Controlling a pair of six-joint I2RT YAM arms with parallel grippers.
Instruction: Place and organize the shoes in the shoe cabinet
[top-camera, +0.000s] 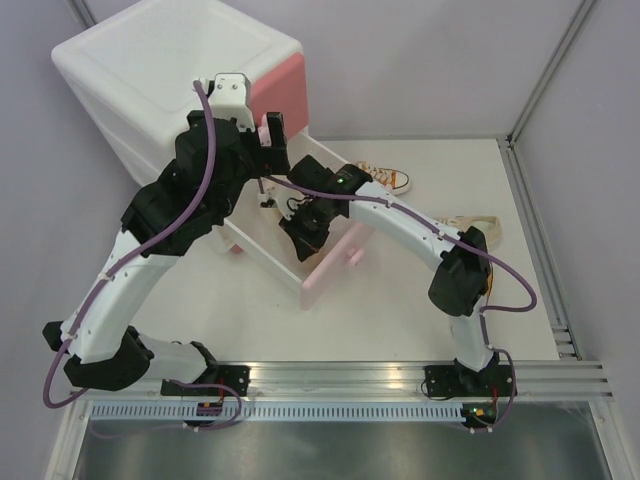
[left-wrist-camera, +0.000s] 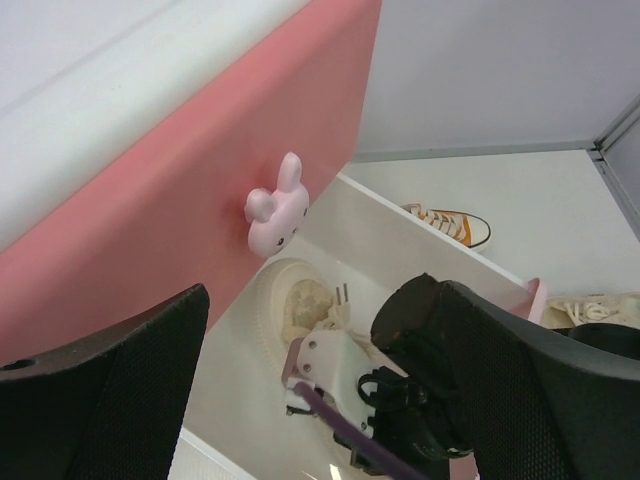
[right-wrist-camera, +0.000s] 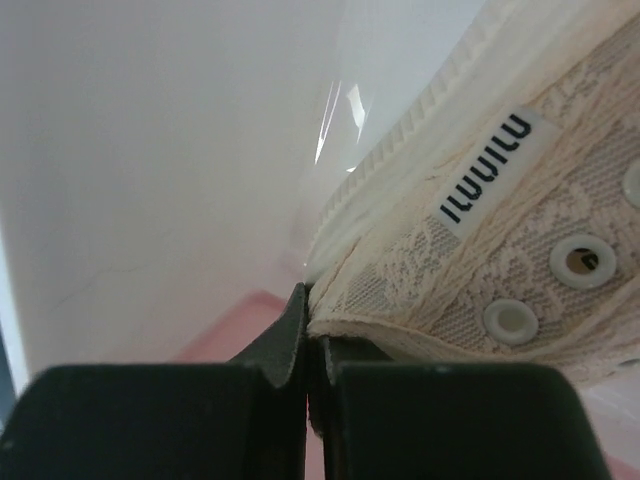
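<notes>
Inside the open lower drawer (top-camera: 265, 258) of the shoe cabinet (top-camera: 170, 70), the right gripper (right-wrist-camera: 307, 300) reaches down. Its two black fingers are pressed together on the thin fabric edge of a cream shoe (right-wrist-camera: 480, 250). The right wrist view shows this shoe very close: lace pattern, metal eyelets, a ribbed rubber rim and a small white label with dark letters. The shoe is beside the white inner wall of the drawer. From the top external view, it is in the part of the drawer nearest the lower drawer's pink front. I cannot tell if the shoe rests fully on the drawer floor.

The left gripper (left-wrist-camera: 310, 298) hangs above the open drawer, near the pink upper drawer front and its bunny knob (left-wrist-camera: 278, 212). Its fingers (left-wrist-camera: 110, 400) stand wide apart and hold nothing. The knob is close to them, but they do not touch it.

An orange shoe (top-camera: 385, 178) with white laces lies on the table (top-camera: 400, 310), just behind the far wall of the drawer. A second cream shoe (top-camera: 475, 228) lies on the table too, at the right, well apart from the cabinet. The pink front of the lower drawer points toward the arm bases.
</notes>
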